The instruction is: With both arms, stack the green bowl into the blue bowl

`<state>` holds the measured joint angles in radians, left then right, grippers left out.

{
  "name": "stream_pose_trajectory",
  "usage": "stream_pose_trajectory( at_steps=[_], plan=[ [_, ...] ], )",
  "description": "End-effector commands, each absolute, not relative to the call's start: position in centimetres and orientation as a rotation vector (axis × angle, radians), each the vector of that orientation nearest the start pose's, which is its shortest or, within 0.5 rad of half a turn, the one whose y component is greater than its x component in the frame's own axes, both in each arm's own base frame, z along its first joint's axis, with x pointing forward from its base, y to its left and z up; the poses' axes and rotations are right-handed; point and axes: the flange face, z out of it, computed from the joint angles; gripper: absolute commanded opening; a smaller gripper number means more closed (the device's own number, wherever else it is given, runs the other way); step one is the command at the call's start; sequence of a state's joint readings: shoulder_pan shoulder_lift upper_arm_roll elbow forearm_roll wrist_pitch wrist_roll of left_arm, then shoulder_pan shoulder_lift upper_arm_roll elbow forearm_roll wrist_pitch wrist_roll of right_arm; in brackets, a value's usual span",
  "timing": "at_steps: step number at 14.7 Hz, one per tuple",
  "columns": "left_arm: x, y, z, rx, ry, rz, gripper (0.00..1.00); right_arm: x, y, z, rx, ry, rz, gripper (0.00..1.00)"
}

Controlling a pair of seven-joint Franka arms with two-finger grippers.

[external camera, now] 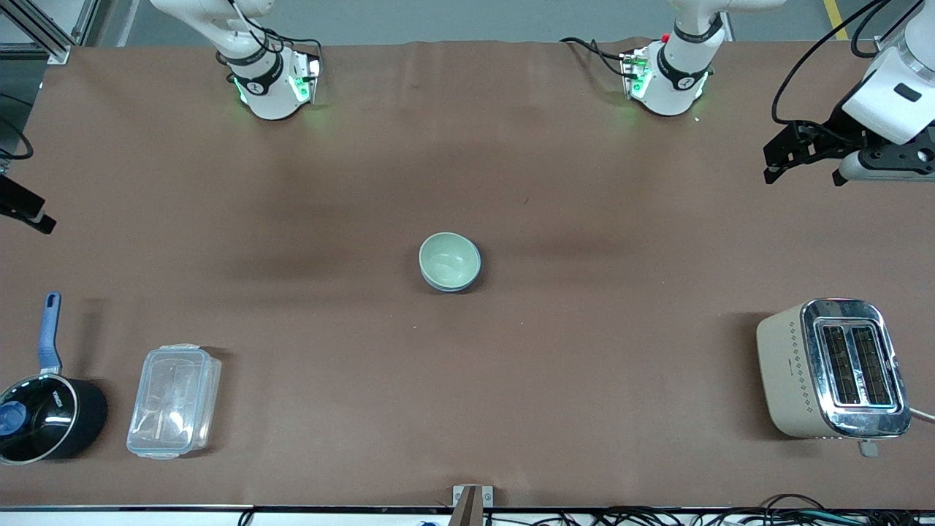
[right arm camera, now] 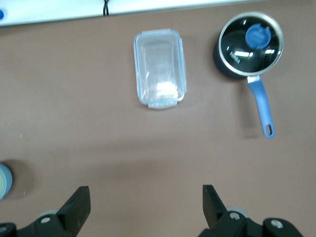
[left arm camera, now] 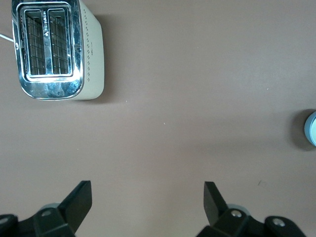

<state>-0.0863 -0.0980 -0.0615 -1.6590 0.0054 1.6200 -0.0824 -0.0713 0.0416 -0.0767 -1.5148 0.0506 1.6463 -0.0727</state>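
From the front view, the green bowl [external camera: 448, 259] sits nested inside the blue bowl [external camera: 460, 283], of which only a thin darker rim shows under the green one on the side nearer the camera. The pair rests in the middle of the brown table [external camera: 467, 380], well apart from everything else. Toward the left arm's end of the table, nearer the camera than the bowls, stands a cream toaster [external camera: 833, 369] with a chrome top. Toward the right arm's end, also nearer the camera, lie a clear lidded container [external camera: 174, 400] and, just beside it, a black saucepan [external camera: 45, 416] with a blue handle. The left gripper [external camera: 789, 157] hangs over the table edge at the left arm's end, above the bare cloth. The right gripper [external camera: 25, 208] is only partly in view at the right arm's end of the table. Neither arm touches anything.

In the left wrist view, the left gripper [left arm camera: 148, 197] has its two black fingers [left arm camera: 79, 200] spread wide with nothing between them. The toaster [left arm camera: 58, 49] stands well apart from it, and a sliver of the stacked bowls shows at the picture's edge.

In the right wrist view, the right gripper [right arm camera: 145, 200] likewise holds its fingers [right arm camera: 215, 200] wide apart and empty, over bare cloth. The container [right arm camera: 159, 68] and saucepan [right arm camera: 249, 47] lie side by side, near each other but not touching.
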Motion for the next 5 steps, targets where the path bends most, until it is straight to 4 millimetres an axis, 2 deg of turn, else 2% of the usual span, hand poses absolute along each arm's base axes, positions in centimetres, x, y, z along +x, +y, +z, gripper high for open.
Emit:
stream_pose_trajectory(
  at_steps=[1, 5],
  plan=[
    [51.72, -7.66, 64.74, -3.143, 0.101, -0.091, 1.0, 56.82, -7.42, 62.73, -3.124, 0.083, -0.106, 1.0],
    [51.74, -7.58, 64.74, -3.143, 0.099, -0.091, 1.0, 56.54, -7.67, 62.21, -3.144, 0.094, -0.106, 1.0]
  ],
)
